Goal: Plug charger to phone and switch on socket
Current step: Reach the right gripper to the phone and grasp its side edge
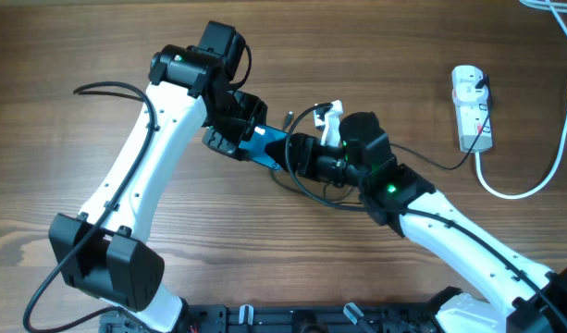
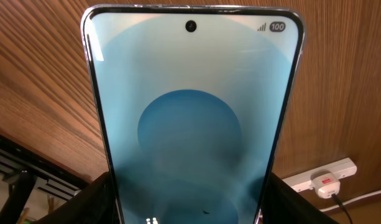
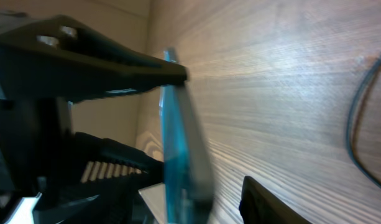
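Arms number two, and both meet near the middle of the wooden tabletop [image 1: 375,55]. One phone [image 1: 267,145] is in play. It is lifted off the wood and clamped in the left end effector [image 1: 235,137]. In the left wrist view its lit teal screen fills most of the picture, with one black finger [image 2: 94,202] pressed against each long edge at the bottom. The camera hole and the "100" battery mark sit at the far end of the screen.

The right end effector [image 1: 301,155] sits just beside the phone's free end, pointing at it. It is part open, not yet clenched, though from overhead its tips are hidden, and its own wrist view is blurred. That view shows the phone edge-on with a dark wedge touching the phone's upper edge.

One socket [image 1: 470,106] lies flat, well apart from the arms, near the tabletop's right edge. It is a white strip with two outlets and small red marks. One charger [image 1: 431,159] shows as a thin dark cable running from the socket across the wood toward the right arm. Its connector tip is visible on the wood just beyond the phone. One thicker white lead [image 1: 514,192] curves away from the socket and off the upper right corner.
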`<action>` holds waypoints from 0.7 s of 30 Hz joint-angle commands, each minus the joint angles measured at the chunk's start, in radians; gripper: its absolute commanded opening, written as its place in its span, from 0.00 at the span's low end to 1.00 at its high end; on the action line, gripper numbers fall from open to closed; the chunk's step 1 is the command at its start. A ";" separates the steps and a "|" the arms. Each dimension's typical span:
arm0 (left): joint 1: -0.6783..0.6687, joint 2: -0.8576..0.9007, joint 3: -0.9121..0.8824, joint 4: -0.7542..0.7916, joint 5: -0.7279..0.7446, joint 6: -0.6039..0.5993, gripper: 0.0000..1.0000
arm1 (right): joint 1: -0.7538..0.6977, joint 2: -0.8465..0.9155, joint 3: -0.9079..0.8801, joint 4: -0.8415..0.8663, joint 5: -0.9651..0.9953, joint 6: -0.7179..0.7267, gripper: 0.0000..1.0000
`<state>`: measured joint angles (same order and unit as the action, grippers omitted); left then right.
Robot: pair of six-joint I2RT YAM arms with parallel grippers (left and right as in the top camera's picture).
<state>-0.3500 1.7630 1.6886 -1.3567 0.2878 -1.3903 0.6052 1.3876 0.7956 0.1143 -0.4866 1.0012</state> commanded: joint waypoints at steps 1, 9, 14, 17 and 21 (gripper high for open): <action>-0.013 -0.017 0.019 0.000 0.019 -0.013 0.04 | 0.037 0.039 0.016 0.057 0.054 0.031 0.56; -0.019 -0.017 0.019 0.000 0.019 -0.013 0.04 | 0.047 0.114 0.016 0.142 0.053 0.076 0.45; -0.019 -0.017 0.019 0.000 0.019 -0.013 0.04 | 0.047 0.114 0.016 0.167 0.052 0.103 0.36; -0.019 -0.017 0.019 0.000 0.019 -0.013 0.04 | 0.047 0.114 0.016 0.194 0.041 0.103 0.35; -0.019 -0.017 0.019 0.000 0.019 -0.013 0.04 | 0.047 0.114 0.016 0.189 0.025 0.112 0.30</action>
<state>-0.3622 1.7630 1.6882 -1.3567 0.2901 -1.3907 0.6476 1.4895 0.7956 0.3000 -0.4480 1.1007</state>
